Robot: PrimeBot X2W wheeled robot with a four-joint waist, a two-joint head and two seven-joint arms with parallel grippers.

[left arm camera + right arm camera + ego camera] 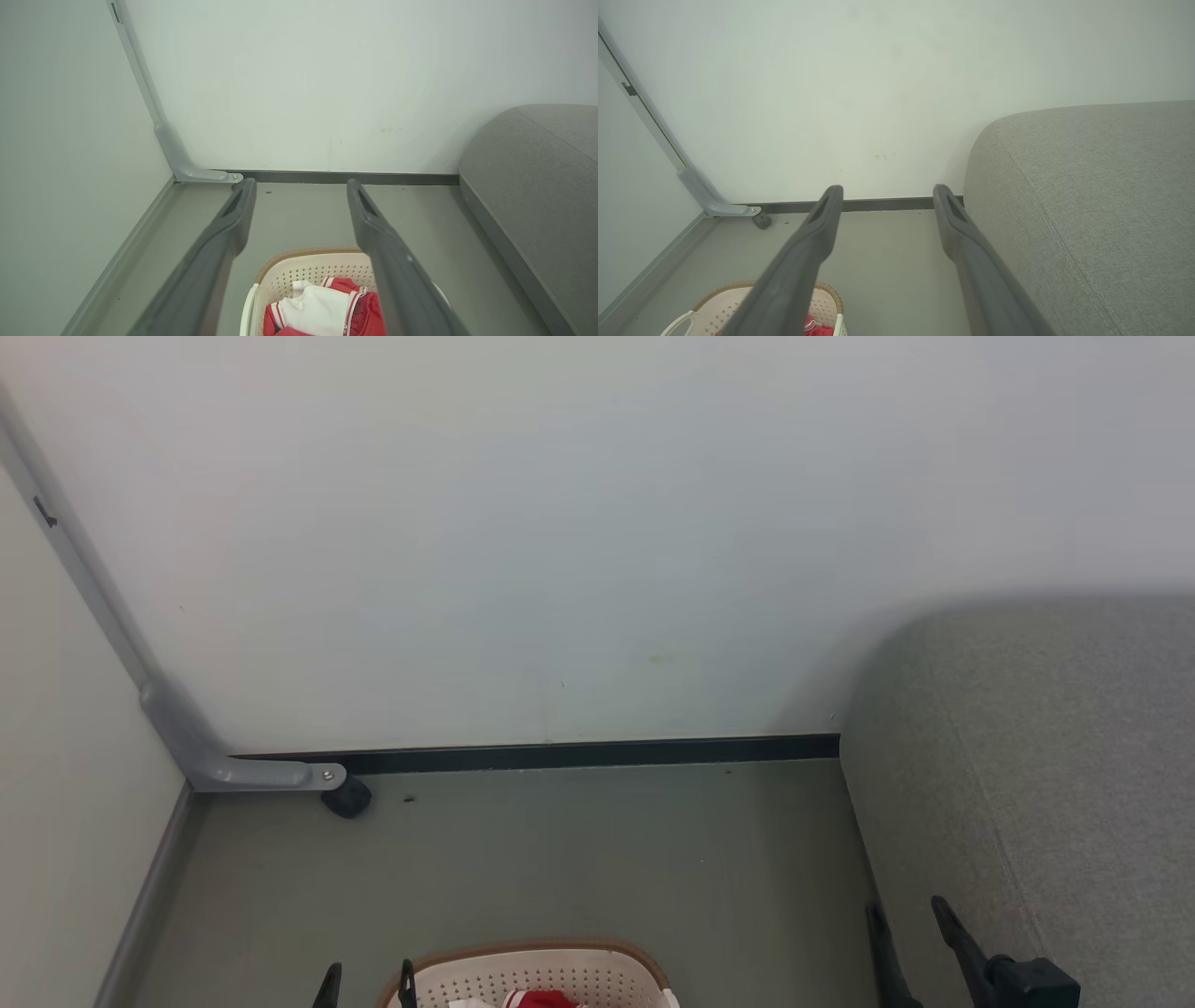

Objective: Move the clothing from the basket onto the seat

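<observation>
The cream perforated basket (541, 971) with a brown rim sits on the floor at the bottom edge of the head view; red clothing (540, 1000) peeks out of it. From the left wrist, the basket (289, 280) holds red garments with white stripes (366, 312) and a white piece. My left gripper (301, 186) hovers open above the basket, empty; its tips show in the head view (367, 980). My right gripper (887, 192) is open and empty beside the grey seat (1087, 200), low at the right in the head view (906, 915). The seat (1036, 756) lies right of the basket.
A pale wall with a dark baseboard (560, 754) runs behind. A grey metal bracket with a black caster (347, 797) stands in the left corner, by a side wall (65, 803). Grey floor (560, 859) lies between basket and wall.
</observation>
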